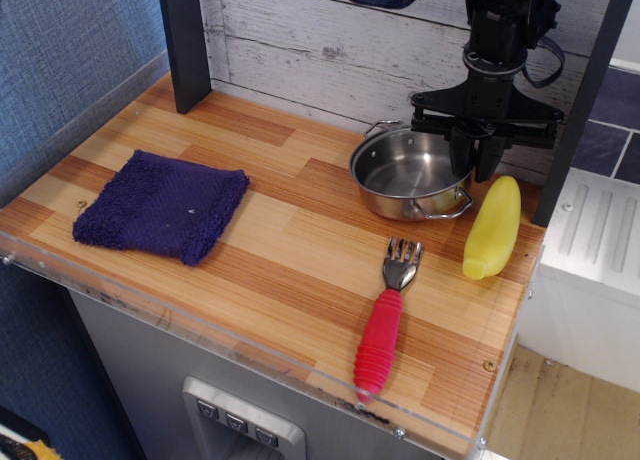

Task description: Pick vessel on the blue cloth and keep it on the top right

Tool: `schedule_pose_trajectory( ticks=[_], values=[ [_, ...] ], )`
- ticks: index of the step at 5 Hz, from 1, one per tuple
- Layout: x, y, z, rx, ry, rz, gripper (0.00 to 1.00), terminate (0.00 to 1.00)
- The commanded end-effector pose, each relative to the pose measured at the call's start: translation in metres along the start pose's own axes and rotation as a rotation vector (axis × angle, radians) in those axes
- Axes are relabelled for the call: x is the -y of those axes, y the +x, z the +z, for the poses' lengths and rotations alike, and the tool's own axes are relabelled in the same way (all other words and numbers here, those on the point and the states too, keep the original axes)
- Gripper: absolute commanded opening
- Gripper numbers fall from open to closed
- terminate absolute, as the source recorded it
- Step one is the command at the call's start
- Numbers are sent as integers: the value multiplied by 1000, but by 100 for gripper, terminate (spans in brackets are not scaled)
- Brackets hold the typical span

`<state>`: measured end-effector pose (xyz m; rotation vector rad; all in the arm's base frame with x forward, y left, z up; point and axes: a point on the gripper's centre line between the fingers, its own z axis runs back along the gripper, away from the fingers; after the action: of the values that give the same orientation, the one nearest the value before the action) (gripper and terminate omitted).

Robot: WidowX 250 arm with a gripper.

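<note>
The vessel (405,175), a small shiny steel pot with two wire loop handles, sits upright on the wood counter at the back right (330,145). It is near the white plank wall. My gripper (476,163) hangs down at a slight tilt over the pot's right rim. One finger is inside the pot and one outside, letting go of the rim. The blue cloth (160,204), a dark blue-purple knitted square, lies bare at the left of the counter, far from the pot.
A yellow plastic piece (493,227) lies just right of the pot, close to my gripper. A fork with a red handle (384,326) lies in front of the pot. A dark post (184,42) stands at the back left. The counter's front edge has a clear lip.
</note>
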<state>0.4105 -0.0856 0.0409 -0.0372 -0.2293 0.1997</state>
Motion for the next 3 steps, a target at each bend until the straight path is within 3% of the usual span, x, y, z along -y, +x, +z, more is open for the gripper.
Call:
schedule_pose_trajectory(
  ticks=[1,3],
  values=[
    [-7,-6,23,28,21,11,100,0],
    [5,-9,30,39,20,17,100,0]
  ],
)
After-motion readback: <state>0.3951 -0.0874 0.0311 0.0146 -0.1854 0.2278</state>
